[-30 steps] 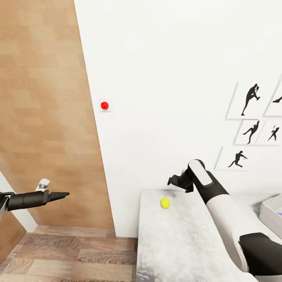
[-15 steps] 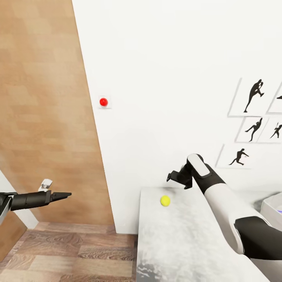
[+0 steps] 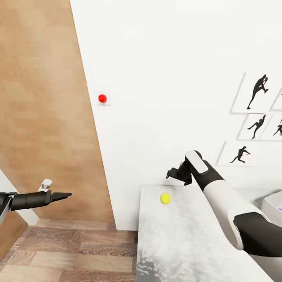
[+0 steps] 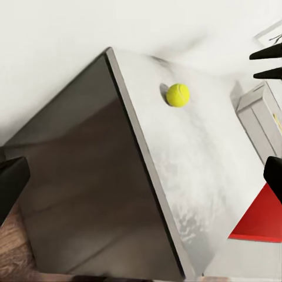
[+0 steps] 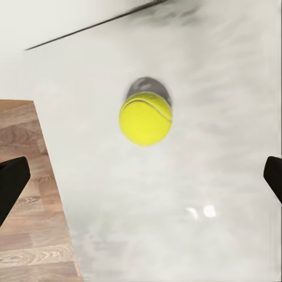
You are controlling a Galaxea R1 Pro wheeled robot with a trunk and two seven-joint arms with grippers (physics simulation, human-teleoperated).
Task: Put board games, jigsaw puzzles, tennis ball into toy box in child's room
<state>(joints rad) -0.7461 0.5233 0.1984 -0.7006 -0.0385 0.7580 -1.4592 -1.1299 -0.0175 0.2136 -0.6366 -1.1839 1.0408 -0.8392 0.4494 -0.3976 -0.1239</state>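
Note:
The tennis ball (image 3: pixel 165 198) lies by itself near the far left corner of the table's (image 3: pixel 176 243) light grey top. My right gripper (image 3: pixel 169 174) hangs open just above and behind the ball, not touching it. Seen from the right wrist, the ball (image 5: pixel 145 120) sits between the two spread fingertips (image 5: pixel 12 185). My left gripper (image 3: pixel 65 194) is held out over the floor left of the table, open and empty. The left wrist view shows the ball (image 4: pixel 177 94), the table's dark side panel (image 4: pixel 88 182) and the toy box (image 4: pixel 261 114). A corner of the toy box (image 3: pixel 274 204) sits at the table's right.
A wooden door (image 3: pixel 43 117) stands at the left with its handle (image 3: pixel 46 183) near my left arm. The white wall behind the table carries a red button (image 3: pixel 102 98) and dancer pictures (image 3: pixel 254 117). A red chair (image 4: pixel 258 217) is beside the table. Wood-plank floor (image 3: pixel 70 250) lies left of it.
The whole head view has shifted a little. My right gripper has risen slightly above the ball. The ball and my left arm have not moved.

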